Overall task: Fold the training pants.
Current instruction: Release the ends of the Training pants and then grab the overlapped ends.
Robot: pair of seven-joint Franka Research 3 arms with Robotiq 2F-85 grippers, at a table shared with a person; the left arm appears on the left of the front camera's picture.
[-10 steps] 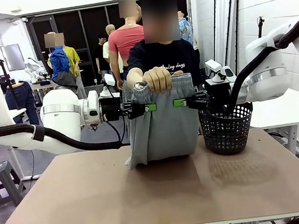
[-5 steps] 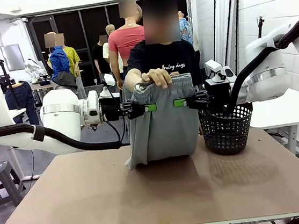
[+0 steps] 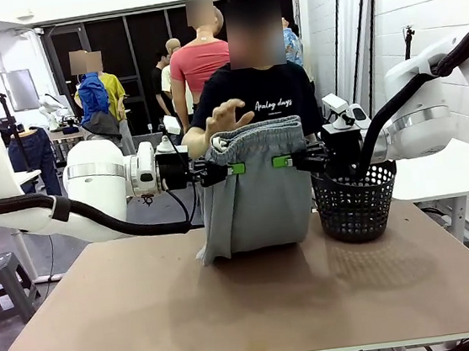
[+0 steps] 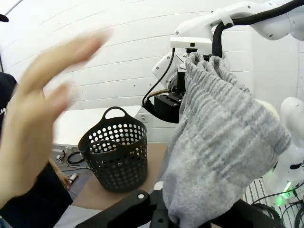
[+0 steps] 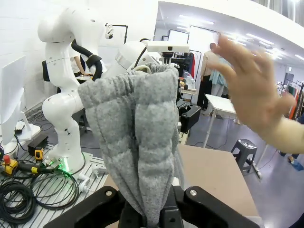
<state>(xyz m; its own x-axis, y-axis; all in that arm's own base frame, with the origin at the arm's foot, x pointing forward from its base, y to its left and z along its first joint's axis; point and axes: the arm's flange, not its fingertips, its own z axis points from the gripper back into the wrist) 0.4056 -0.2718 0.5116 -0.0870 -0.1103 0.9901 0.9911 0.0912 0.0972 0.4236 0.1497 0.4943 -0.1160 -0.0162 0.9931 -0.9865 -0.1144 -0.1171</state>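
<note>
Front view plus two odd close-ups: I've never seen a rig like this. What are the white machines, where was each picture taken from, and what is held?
The white machines are robots: the left arm and the right arm, at a table. The wide picture is from a fixed camera between them, facing a person at the far side. The close-ups come from cameras on the arms' wrists, each looking along its own gripper. The left gripper and the right gripper are both shut on the training pants, pinching them below the waistband from either side; the grey cloth hangs down to the tabletop. A black perforated basket stands on the table beside them. The person's hand is raised open near the waistband, apart from it.
</note>
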